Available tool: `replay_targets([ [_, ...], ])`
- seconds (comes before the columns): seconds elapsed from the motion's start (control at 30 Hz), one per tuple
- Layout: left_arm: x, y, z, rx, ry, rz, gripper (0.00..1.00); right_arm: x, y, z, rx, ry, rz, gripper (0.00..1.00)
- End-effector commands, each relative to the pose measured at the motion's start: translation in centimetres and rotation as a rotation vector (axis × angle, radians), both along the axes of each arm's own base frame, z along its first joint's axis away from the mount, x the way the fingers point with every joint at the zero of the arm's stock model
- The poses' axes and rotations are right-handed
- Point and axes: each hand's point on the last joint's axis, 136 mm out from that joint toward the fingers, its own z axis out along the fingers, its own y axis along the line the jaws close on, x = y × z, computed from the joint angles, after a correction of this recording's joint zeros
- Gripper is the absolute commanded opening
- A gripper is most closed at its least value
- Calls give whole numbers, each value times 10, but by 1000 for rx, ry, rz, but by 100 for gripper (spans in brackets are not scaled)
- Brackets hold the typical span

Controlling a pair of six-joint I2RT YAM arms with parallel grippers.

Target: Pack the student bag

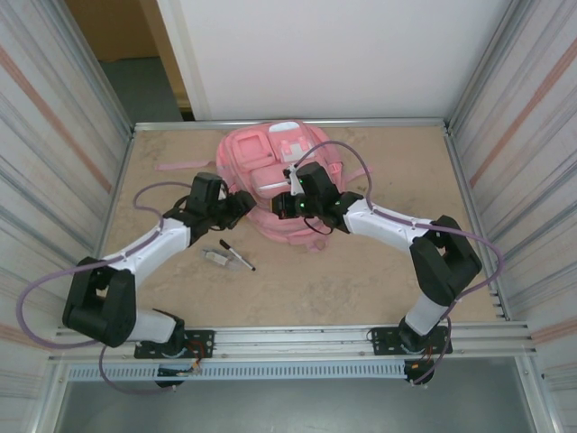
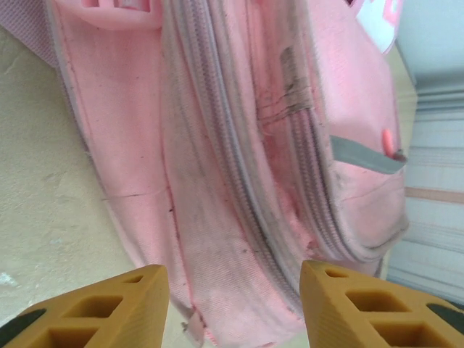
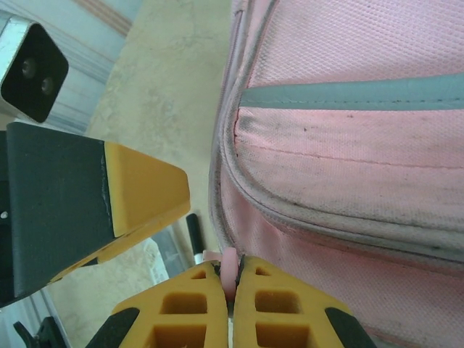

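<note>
One pink student bag (image 1: 251,149), one black pen (image 1: 239,256), left jaws apart, right jaws clamped on the bag's pink tab (image 3: 229,265).

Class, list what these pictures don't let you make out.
Top view: near edge of the large pink fabric backpack, hidden under the right arm.
Top view: the small greyish item beside the black pen, too small to identify.
Right wrist view: the small pink piece in the shut right gripper, mostly hidden by fingers.
Left wrist view: the backpack's ends, cut off by edges.
</note>
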Motion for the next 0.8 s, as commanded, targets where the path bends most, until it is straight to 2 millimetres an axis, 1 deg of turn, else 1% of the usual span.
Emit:
replay_targets([
  [0.0, 12, -2, 3, -51, -31, 59, 50, -6, 19, 18, 74, -16, 41, 0],
  [0.07, 18, -6, 7, -57, -42, 49, 49, -8, 22, 21, 82, -16, 50, 0],
  [0.17, 29, -7, 9, -47, -66, 57, 47, -15, 30, 23, 84, -18, 87, 0],
  [0.23, 35, -9, 8, -46, -70, 55, 42, -17, 33, 21, 75, -16, 96, 0],
  [0.33, 38, -14, 1, -43, -52, 34, 28, -15, 31, 20, 69, -14, 80, 0],
  [0.37, 38, -14, -3, -39, -52, 32, 17, -15, 30, 19, 58, -14, 76, 0],
  [0.4, 38, -12, -6, -35, -54, 38, 8, -13, 27, 18, 36, -15, 70, 0],
  [0.43, 38, -10, -8, -36, -54, 43, 2, -12, 24, 17, 15, -20, 64, 0],
  [0.47, 39, -6, -8, -42, -53, 47, 0, -11, 19, 13, -16, -26, 54, 0],
  [0.57, 42, 6, -4, -47, -45, 40, 0, -6, -3, 3, -78, -49, 11, 0],
  [0.7, 50, 17, 1, -84, -17, -4, 0, 0, -39, -8, -176, -108, -22, 0],
  [0.77, 55, 24, 3, -113, -13, -4, 0, 2, -57, -12, -242, -165, -32, 0],
])
